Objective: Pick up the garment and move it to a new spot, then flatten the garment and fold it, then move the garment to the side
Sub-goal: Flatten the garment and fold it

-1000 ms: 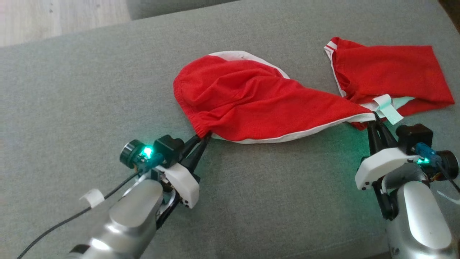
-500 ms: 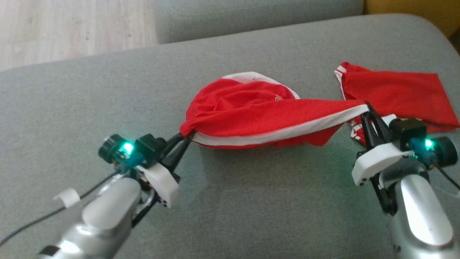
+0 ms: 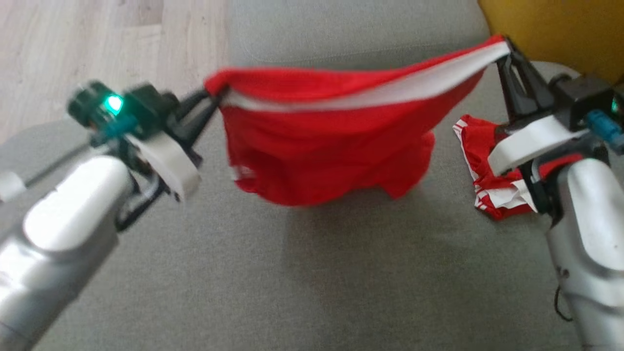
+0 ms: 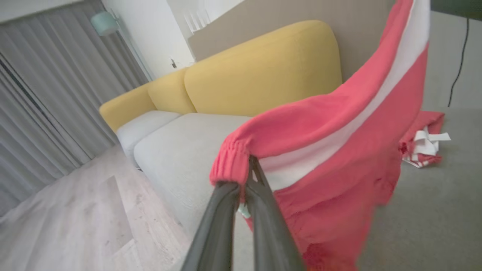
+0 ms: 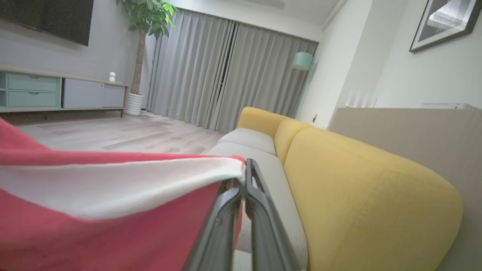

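Observation:
A red garment [image 3: 331, 146] with a white stripe hangs in the air above the grey cushion [image 3: 312, 273], stretched between both grippers. My left gripper [image 3: 214, 95] is shut on its elastic end at the left, and the left wrist view shows that gathered hem [image 4: 231, 162] pinched at the fingertips [image 4: 246, 177]. My right gripper [image 3: 504, 48] is shut on the white-striped edge at the upper right, and in the right wrist view that edge [image 5: 211, 169] ends at its closed fingertips [image 5: 246, 177]. The cloth's lower part droops close to the cushion.
A second red and white piece [image 3: 492, 190] lies crumpled on the cushion beside my right arm. A yellow sofa back [image 3: 551, 29] rises at the upper right, and wooden floor [image 3: 97, 44] lies beyond the cushion's left edge.
Both grippers have risen and lifted the garment off the cushion, pulling it taut between them. The head camera has tilted, so the whole scene has shifted.

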Tool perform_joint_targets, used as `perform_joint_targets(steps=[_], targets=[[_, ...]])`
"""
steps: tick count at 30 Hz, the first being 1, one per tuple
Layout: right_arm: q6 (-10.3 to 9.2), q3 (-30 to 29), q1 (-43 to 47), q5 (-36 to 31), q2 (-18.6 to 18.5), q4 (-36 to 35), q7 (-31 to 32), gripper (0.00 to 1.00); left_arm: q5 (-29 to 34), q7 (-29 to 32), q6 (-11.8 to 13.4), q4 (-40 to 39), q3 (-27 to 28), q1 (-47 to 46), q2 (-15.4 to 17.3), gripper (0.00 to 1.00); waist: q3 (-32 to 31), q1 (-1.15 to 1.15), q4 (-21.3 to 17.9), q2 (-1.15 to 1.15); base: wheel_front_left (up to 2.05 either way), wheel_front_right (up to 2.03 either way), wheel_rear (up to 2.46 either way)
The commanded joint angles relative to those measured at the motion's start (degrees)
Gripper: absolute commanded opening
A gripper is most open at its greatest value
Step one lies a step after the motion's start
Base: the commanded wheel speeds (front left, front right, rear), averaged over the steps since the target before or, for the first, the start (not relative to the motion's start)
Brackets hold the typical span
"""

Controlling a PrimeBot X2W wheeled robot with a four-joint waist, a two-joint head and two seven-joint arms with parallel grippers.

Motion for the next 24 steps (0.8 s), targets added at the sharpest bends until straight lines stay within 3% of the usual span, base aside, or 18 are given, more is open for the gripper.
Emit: perform_joint_targets(steps=[1, 9, 19, 22, 24], targets=[[0.39, 1.31, -3.01, 0.65, -0.76, -2.57, 0.12, 0.00, -0.44, 0.61, 0.51, -1.95, 3.73, -4.73, 3.05, 0.00, -0.77, 0.01, 0.13, 0.00, 0.00, 0.00, 0.00], [0.39, 3.04, -0.29, 3.24, -2.76, -8.31, 3.87, 0.00, -5.32, 6.01, 2.79, -9.87, 5.55, -1.37, 7.12, 0.00, -3.34, 0.01, 0.24, 0.00, 0.00, 0.00, 0.00], [0.39, -0.77, 8.18, 4.11, -4.16, -23.22, 12.70, 0.00, -13.38, 11.16, 12.90, -31.28, 10.84, 8.52, 15.78, 0.00, -3.18, 0.01, 0.56, 0.00, 0.00, 0.00, 0.00], [0.39, -0.96, 8.33, 3.94, -4.57, -25.43, 15.07, 0.00, -13.77, 12.22, 14.40, -34.28, 11.71, 8.70, 17.18, 0.00, -1.57, 0.01, 0.57, 0.00, 0.00, 0.00, 0.00], [0.39, -0.61, 7.05, 4.30, -4.75, -25.13, 16.06, 0.00, -13.88, 13.45, 14.12, -34.13, 11.44, 7.67, 16.95, 0.00, -0.29, 0.01, 0.53, 0.00, 0.00, 0.00, 0.00]])
